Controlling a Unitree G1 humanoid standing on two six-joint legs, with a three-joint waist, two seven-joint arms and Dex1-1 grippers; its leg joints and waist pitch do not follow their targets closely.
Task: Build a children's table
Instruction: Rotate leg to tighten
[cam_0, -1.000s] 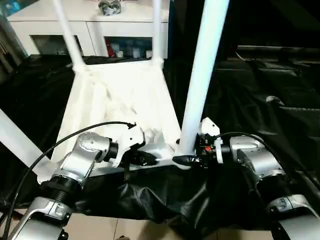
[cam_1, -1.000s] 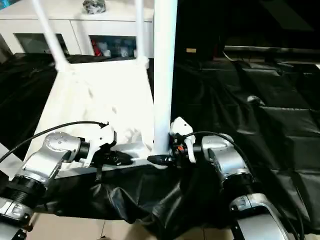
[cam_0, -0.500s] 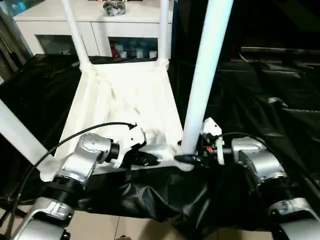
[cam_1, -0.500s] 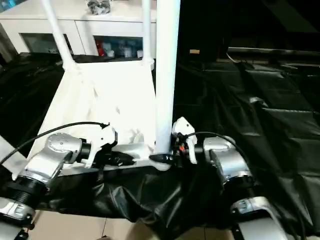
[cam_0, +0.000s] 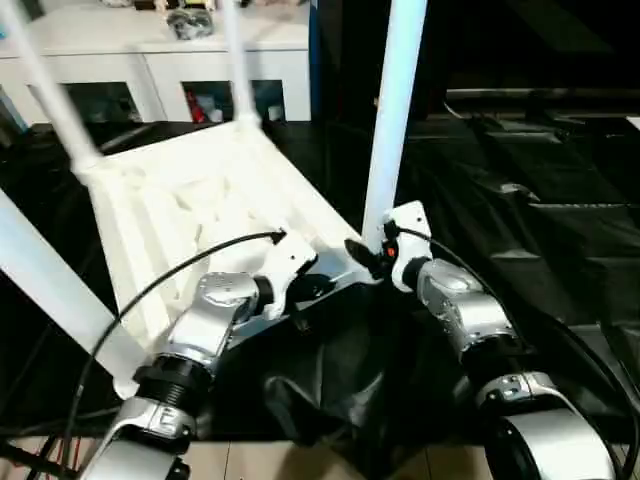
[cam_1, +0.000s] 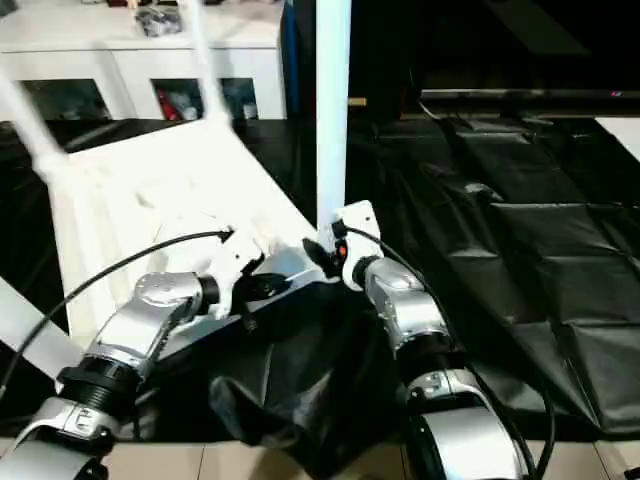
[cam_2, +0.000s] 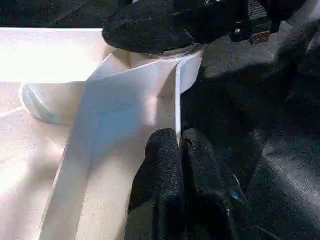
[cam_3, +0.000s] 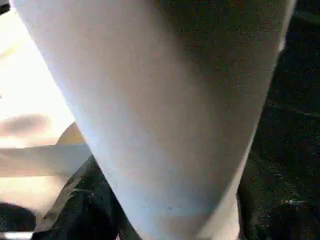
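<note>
Since a second ago the white plastic rectangular tabletop has swung round on the black sheeting: its near edge, which ran squarely across in front of us, now slants, the near-right corner pointing toward 1 o'clock. Our head view has shifted too, so part of that change is the camera's. Both arms have followed the turn.

It lies upside down, ribbed underside up, at 11 o'clock. Three long white tapered tube legs rise from its sockets, and a fourth crosses the view at 9 o'clock.

Our left gripper is clenched thin on the tabletop's near rim, close beside the corner socket. Our right gripper grasps the nearest leg just above that socket, jaws spread around the tube.

We judge the table light but unwieldy: hollow stiff plastic, smooth and likely slippery, with long legs giving leverage that could work a socket loose. The rim wall gives a flat hold, and low on a leg beats high, since it keeps bending off the joint.
</note>
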